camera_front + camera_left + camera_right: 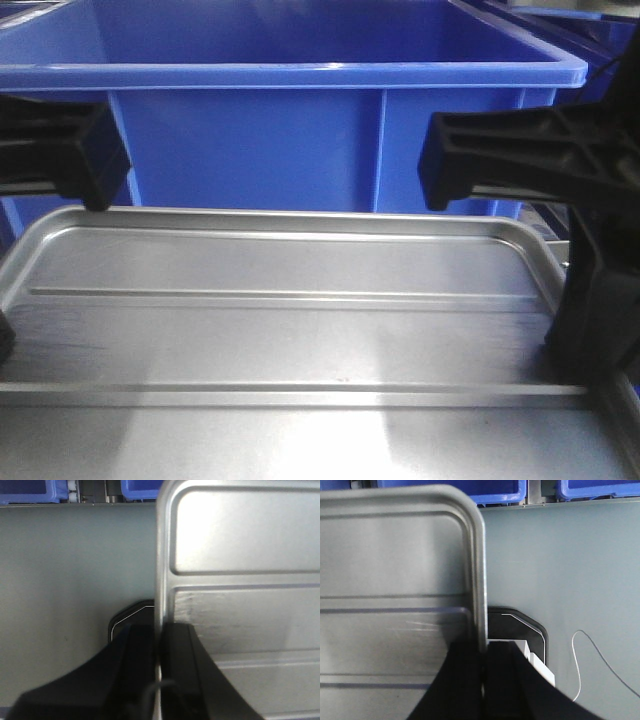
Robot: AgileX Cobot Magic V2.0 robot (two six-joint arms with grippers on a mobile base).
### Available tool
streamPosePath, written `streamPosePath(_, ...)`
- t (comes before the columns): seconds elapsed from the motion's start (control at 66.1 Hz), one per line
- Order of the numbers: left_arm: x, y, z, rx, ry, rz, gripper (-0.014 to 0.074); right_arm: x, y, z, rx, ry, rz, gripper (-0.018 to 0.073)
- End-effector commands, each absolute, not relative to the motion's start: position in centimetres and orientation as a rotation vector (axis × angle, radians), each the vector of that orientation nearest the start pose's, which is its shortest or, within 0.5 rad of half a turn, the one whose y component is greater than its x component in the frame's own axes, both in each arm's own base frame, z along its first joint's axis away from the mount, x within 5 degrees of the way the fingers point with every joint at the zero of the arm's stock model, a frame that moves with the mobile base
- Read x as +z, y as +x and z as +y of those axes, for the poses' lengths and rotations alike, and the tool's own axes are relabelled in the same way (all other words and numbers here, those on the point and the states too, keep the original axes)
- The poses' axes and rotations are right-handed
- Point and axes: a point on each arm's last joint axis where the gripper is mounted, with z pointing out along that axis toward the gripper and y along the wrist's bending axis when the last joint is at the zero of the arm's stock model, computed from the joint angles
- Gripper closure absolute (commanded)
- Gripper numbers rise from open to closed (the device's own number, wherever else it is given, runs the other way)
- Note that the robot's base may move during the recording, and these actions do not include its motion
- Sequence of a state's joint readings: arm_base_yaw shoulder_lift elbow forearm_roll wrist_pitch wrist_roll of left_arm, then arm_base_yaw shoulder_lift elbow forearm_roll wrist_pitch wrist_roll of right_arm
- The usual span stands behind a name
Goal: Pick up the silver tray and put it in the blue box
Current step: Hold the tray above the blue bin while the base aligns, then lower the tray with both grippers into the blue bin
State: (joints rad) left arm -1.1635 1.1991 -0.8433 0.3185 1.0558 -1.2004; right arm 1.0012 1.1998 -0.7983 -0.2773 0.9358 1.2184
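Closest in, the silver tray (300, 330), a large shallow rectangular metal pan with rounded corners and two long raised ribs, is carried between both arms. The black left gripper (159, 635) is clenched on the tray's left rim, one finger inside the tray and one outside. The black right gripper (484, 647) pinches the right rim the same way. Each hold covers only a thin strip of sloped, smooth edge, so the main risk is the rim sliding out of one pinch. That would drop one side onto the grey table (75, 570) below.

The two arms must also rise and advance together. If one leads, the tray would twist in the grasps and could lever itself free.

Further out, the tray's far edge sits in front of the blue box (300, 130), a wide blue plastic crate with a thick rim and vertical side ribs. That edge appears lower than the rim, though the close front view makes the gap hard to judge. Moving forward at this height would ram the tray into the wall. The box looks only about tray-wide, so a skewed approach could catch a corner on the rim.

Beyond stand narrower blue plastic bins (590, 487), the wrong target.
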Motion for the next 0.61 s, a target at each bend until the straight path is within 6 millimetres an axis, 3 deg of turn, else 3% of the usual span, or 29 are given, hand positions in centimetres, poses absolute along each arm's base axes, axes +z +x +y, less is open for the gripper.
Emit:
streamPosePath(0.0,28.3,10.4,-17.5,-0.171,0.111,2.728,0.0605,27.3,13.3,16.2,0.261,0.093,2.696,0.0501)
streamPosePath(0.136,28.7,10.5,-17.6,-0.179,0.107,2.726,0.0605,28.2,13.5,16.3,0.253,0.057,2.671,0.0501)
streamPosePath(0.318,30.7,10.7,-18.2,-0.244,0.18,2.682,0.0605,31.2,14.3,16.9,0.273,-0.089,2.572,0.0501)
streamPosePath(0.59,34.3,12.8,-18.0,-0.319,0.186,2.587,0.0605,35.7,15.1,17.3,0.384,-0.061,2.482,0.0501)
